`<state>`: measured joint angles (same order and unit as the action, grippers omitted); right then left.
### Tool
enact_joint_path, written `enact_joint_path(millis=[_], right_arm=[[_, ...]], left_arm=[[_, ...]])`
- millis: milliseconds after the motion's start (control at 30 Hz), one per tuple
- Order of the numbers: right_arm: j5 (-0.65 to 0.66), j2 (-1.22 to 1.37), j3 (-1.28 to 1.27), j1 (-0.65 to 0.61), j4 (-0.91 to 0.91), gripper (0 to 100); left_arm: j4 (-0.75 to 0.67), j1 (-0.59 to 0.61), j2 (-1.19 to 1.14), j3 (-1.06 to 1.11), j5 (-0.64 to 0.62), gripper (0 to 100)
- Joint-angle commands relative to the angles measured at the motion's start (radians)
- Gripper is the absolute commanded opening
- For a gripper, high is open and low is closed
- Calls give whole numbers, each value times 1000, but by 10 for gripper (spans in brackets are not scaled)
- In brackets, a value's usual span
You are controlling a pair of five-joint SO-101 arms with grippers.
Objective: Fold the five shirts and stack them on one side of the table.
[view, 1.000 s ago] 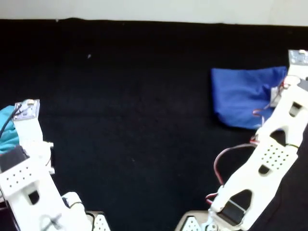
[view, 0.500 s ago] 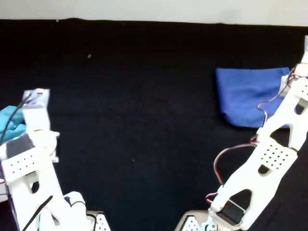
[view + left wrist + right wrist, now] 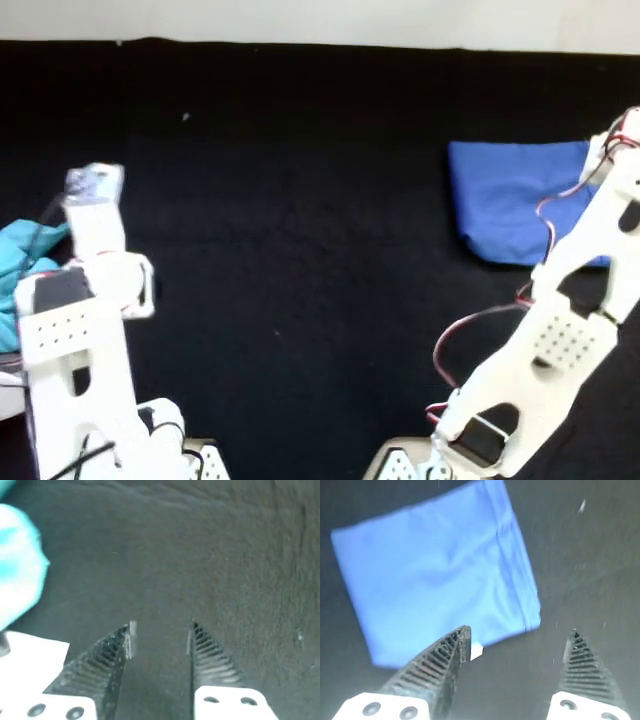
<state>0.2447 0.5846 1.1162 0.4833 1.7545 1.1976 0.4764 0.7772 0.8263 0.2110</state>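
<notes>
A folded blue shirt (image 3: 515,200) lies flat on the black table at the right side; the right wrist view shows it as a neat rectangle (image 3: 435,575). My right gripper (image 3: 517,637) hangs open high up, just off the shirt's right side, nothing between the fingers. A crumpled teal shirt (image 3: 22,265) lies at the table's left edge, partly hidden behind the left arm (image 3: 75,330); it shows as a teal blur (image 3: 17,570) in the left wrist view. My left gripper (image 3: 161,632) is open over bare black cloth beside it, holding nothing.
The black table cloth (image 3: 300,220) spreads wide between the two arms. A pale wall strip (image 3: 320,20) runs along the far edge. Red wires (image 3: 470,330) loop beside the right arm. A white flat object (image 3: 30,655) lies by the left gripper.
The left arm has risen and swung away from the teal shirt toward the table's middle. The right arm pulled back toward the right edge, uncovering more of the blue shirt.
</notes>
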Motion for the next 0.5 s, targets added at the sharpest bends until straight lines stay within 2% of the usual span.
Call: enact_joint_path(millis=[0,133,200,300,467], right_arm=[[-8,-312,-389,-50,13,289],[-3,-633,-863,-182,4,289],[-3,-777,-1043,-263,-10,289],[-3,-986,-1244,-357,-54,289],[41,-1250,-1475,-441,-79,289]], left_arm=[[94,107,-2,-160,-9,181],[152,282,-22,-286,5,184],[155,375,-81,-354,61,184],[150,487,-245,-476,110,185],[184,590,-567,-788,120,183]])
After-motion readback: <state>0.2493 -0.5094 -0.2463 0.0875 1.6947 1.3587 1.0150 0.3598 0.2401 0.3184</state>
